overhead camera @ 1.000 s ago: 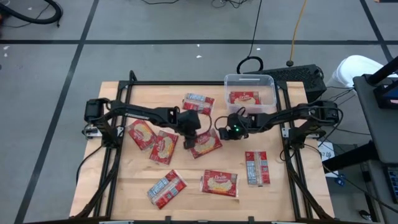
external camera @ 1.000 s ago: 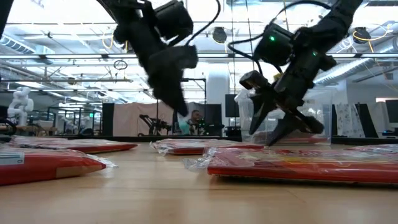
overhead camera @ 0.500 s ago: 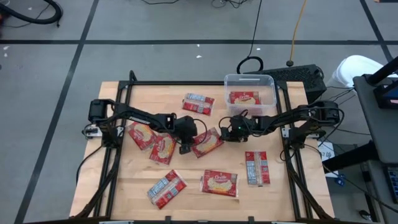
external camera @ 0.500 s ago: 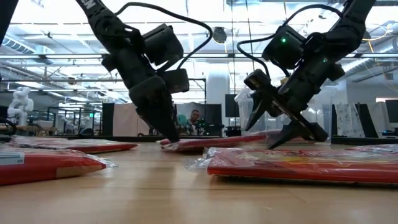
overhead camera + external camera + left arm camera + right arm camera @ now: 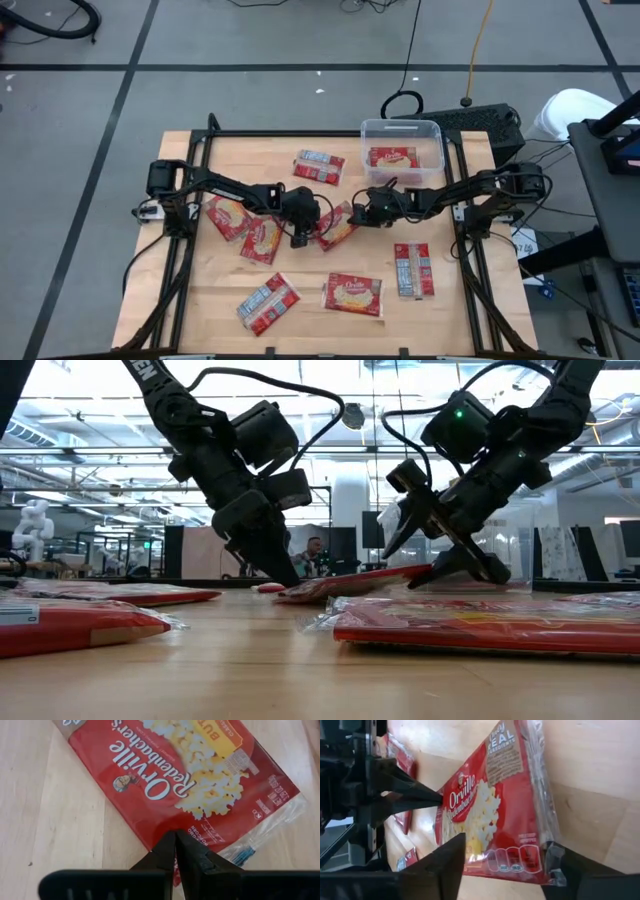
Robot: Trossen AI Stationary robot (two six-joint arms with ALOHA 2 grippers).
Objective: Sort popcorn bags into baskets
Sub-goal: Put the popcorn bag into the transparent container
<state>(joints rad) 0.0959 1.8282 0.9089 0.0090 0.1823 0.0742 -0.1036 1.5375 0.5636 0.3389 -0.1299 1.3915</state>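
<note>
The red popcorn packet point(image 5: 337, 226) in play lies mid-table, picture side up, between my two grippers. My left gripper point(image 5: 302, 236) is shut and sits on the packet's left edge. My right gripper point(image 5: 356, 213) is open at the packet's right end, one finger on either side of it point(image 5: 490, 815). In the low view that end point(image 5: 400, 572) stands tilted up off the wood. The clear basket point(image 5: 402, 126) stands at the far right edge with one packet point(image 5: 392, 157) flat inside. Several more packets lie flat on the table. My left gripper presses its shut fingertips point(image 5: 175, 840) down on the packet's long edge point(image 5: 165, 827), near one corner, coming slanting from above and the left. That edge stays on the table. My right gripper straddles the packet's short end from the right. One finger point(image 5: 570, 870) meets the clear seal corner point(image 5: 551, 860); I cannot tell if the other touches.
Loose packets lie at the far middle point(image 5: 318, 165), left point(image 5: 228, 215) point(image 5: 262, 238), near edge point(image 5: 268, 302) point(image 5: 353, 294) and right point(image 5: 413, 269). Black rails border the table's left and right sides point(image 5: 185, 260). Bare wood shows at the far left corner.
My left gripper came down and toward the near edge, landing on the packet's left edge. My right gripper moved left toward the packet, staying open. The packet's right end rose off the table while its left edge stayed down.
</note>
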